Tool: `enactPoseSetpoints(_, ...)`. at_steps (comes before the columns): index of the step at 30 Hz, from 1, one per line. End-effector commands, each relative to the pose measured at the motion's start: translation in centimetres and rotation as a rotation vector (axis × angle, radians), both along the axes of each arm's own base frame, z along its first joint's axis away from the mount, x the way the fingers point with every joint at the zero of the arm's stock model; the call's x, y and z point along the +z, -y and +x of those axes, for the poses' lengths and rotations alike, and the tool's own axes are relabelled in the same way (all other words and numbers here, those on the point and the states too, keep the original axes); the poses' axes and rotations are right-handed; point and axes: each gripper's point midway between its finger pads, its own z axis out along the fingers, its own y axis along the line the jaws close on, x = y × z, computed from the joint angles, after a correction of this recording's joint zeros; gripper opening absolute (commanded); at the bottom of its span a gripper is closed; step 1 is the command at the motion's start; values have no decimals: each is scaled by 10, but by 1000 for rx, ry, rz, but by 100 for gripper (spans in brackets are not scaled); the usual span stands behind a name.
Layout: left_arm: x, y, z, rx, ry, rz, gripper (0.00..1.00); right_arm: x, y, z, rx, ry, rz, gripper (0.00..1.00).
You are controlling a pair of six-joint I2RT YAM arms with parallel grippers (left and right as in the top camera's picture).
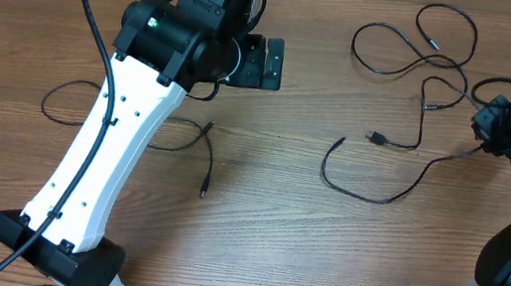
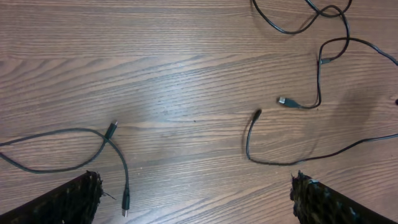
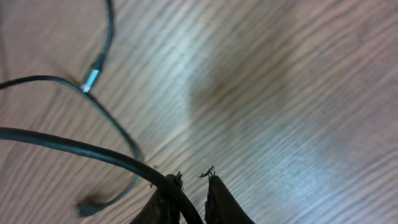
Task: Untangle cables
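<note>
Nearest the lens in the right wrist view, the right gripper (image 3: 193, 177) has its two dark fingertips (image 3: 163, 202) drawn almost together, with only a slim slit between them. A black cable (image 3: 62, 144) sweeps in across the wood and meets one tip, but I cannot tell whether it is pinched there or merely lies against it. The left gripper (image 2: 196, 179) is spread wide, its fingers (image 2: 68, 202) sit in the lower corners of its own view, and nothing is between them. The cables lie on the table (image 1: 260, 254) as loose strands, not as a bundle. One strand (image 1: 206, 166) lies toward the table's left edge, partly hidden under the left arm, with its plug end (image 1: 203, 194) pointing at the near edge. The others lie toward the right edge, well apart from it. A loop (image 1: 355, 42) lies near the far right corner, a small plug (image 1: 375, 137) lies below it, and a long curve (image 1: 373, 200) runs off toward the right arm.
</note>
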Motion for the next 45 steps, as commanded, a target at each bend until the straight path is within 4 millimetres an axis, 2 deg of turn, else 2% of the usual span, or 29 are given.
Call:
enactPoseSetpoints(1,1,0,3,9,4,2,100,-4,3,-13,-36,-29,-32,17)
enactPoseSetpoints(2,1,0,3,9,4,2,99,-7,2,-15,-36,-38,-29,24)
enactPoseSetpoints(4,1,0,3,9,4,1,100,-13,1,-19,-35,-50,-25,51)
enactPoseSetpoints(5,1,0,3,9,4,1,99,-16,0,-20,-35,-55,-24,59)
enactPoseSetpoints(10,1,0,3,9,4,2,100,-20,-1,-22,-34,-61,-18,80)
enactPoseSetpoints(13,1,0,3,9,4,1,99,-20,-3,-22,-32,-62,-8,87)
enactPoseSetpoints(17,1,0,3,9,4,1,100,-20,-1,-22,-35,-61,-20,90)
enactPoseSetpoints(22,1,-1,2,9,-1,4,99,-17,21,-25,-117,-71,-137,92)
enactPoseSetpoints(25,0,-1,1,9,-2,4,99,-15,24,-20,-143,-45,-148,94)
enactPoseSetpoints(27,0,-1,1,9,-2,4,99,-17,10,-8,-80,-1,-65,96)
enactPoseSetpoints(30,0,-1,1,9,-2,4,99,-17,-22,6,76,64,99,100)
enactPoseSetpoints(32,0,-1,1,9,-2,4,100,-12,-35,11,99,93,169,100)
enactPoseSetpoints(34,0,-1,1,9,-6,6,100,-3,-42,14,107,113,208,100)
enactPoseSetpoints(38,0,-1,1,9,-5,6,100,39,-54,26,136,221,268,100)
enactPoseSetpoints(42,0,-1,1,9,-6,6,99,104,-83,36,286,404,361,100)
enactPoseSetpoints(43,0,-1,1,9,-5,6,100,129,-94,35,342,472,386,100)
enactPoseSetpoints(45,0,-1,1,9,-5,6,100,151,-104,32,389,528,396,100)
